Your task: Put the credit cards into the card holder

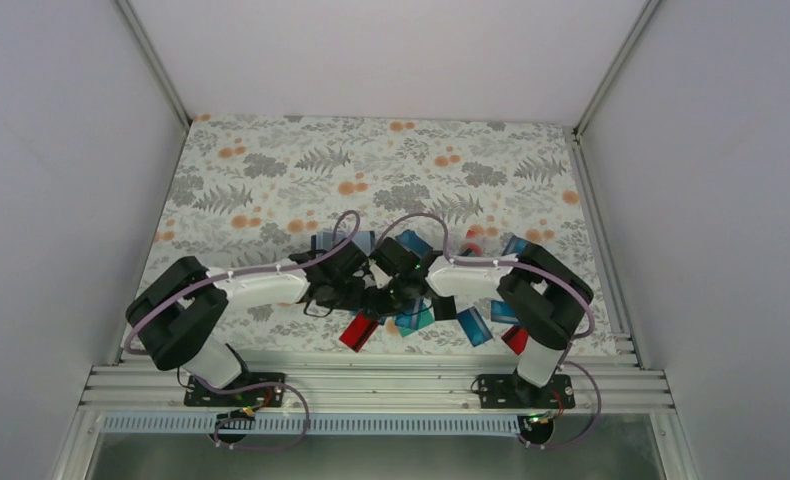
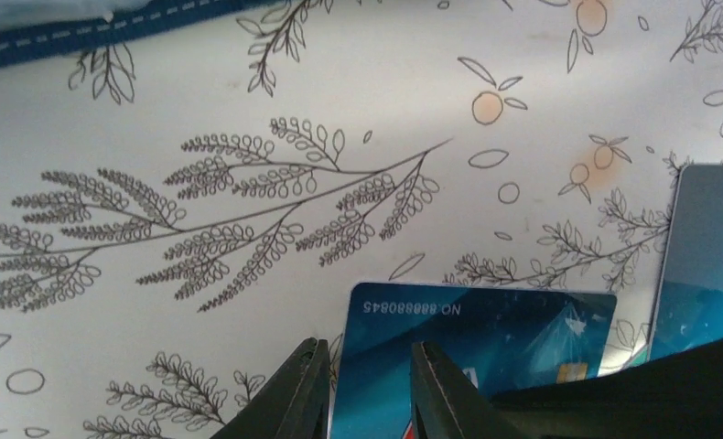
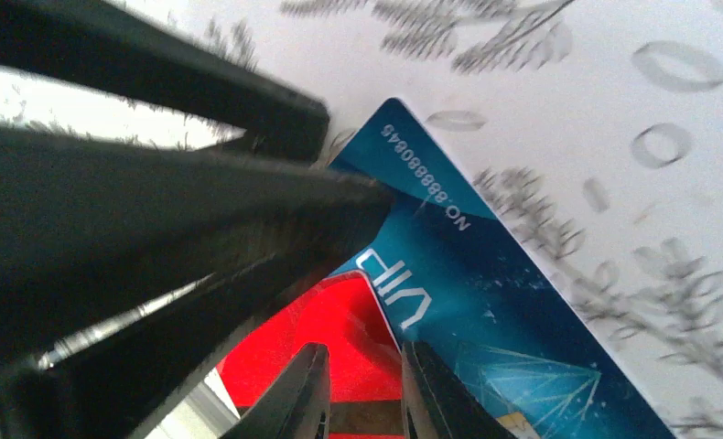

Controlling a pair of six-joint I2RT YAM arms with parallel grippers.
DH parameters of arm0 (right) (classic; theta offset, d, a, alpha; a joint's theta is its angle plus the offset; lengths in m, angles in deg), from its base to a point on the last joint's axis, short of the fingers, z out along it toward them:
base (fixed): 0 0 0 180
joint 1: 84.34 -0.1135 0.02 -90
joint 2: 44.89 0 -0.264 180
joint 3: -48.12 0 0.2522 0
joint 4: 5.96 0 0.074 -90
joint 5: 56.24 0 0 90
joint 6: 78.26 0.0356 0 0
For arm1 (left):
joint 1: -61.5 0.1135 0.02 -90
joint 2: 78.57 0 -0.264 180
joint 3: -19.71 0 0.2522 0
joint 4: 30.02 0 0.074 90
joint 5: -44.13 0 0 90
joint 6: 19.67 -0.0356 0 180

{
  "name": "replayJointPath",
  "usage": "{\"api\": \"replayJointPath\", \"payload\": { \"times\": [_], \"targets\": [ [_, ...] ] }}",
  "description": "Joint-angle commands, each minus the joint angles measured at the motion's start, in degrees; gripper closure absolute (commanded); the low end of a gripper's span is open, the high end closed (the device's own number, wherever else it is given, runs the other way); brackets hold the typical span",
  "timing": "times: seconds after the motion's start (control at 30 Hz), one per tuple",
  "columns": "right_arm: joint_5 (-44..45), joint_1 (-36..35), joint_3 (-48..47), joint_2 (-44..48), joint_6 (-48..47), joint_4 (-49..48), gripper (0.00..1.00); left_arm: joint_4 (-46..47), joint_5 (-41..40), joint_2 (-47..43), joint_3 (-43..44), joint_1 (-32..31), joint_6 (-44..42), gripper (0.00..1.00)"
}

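Now, at the left, the left arm (image 1: 261, 287) reaches right across the flowered cloth (image 1: 271, 170) toward the middle of the table. Just beyond its wrist lies a pale blue squarish shape, the card holder (image 1: 331, 243), partly hidden by the arm. The left gripper (image 2: 369, 398) sits low over the cloth with its 2 fingers narrowly parted, pinching nothing. 1 finger is off the blue card (image 2: 486, 343) and the other is over its left edge. That card lies flat, with a printed number along its far edge. A teal card (image 2: 706, 256) lies just beside it on the right in the wrist view. A blue stitched edge (image 2: 92, 29) crosses the far left corner of that view; I cannot tell what it belongs to.

In the middle, the 2 grippers meet, close together. The red card (image 3: 339, 320) lies against the blue card and seems to overlap 1 corner of it. The right gripper (image 3: 362, 398) hangs over the red card, its fingers also narrowly parted, with nothing visibly pinched.

Further right, the right arm (image 1: 471, 275) bends back to its base. More credit cards (image 1: 414, 319) lie scattered on the cloth: a second blue card (image 1: 474, 326) and a second red card (image 1: 516, 339) near that arm, and others on the far side.
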Motion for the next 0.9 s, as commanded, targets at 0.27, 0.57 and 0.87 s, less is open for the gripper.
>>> {"api": "replayJointPath", "payload": {
  "times": [0.27,0.57,0.87],
  "targets": [
    [-0.9,-9.4,3.9,1.15,-1.29,-2.72,0.78,1.98,5.54,-0.84,-4.8,0.88,3.26,0.76],
    [5.0,-9.04,2.56,5.14,0.71,0.43,0.78,-3.64,2.66,-4.87,-1.84,0.8,1.09,0.74],
    [5.43,-7.29,2.66,16.59,12.28,4.56,0.7,-15.39,2.49,-10.48,0.37,-2.55,-0.8,0.66]
  ]
}}
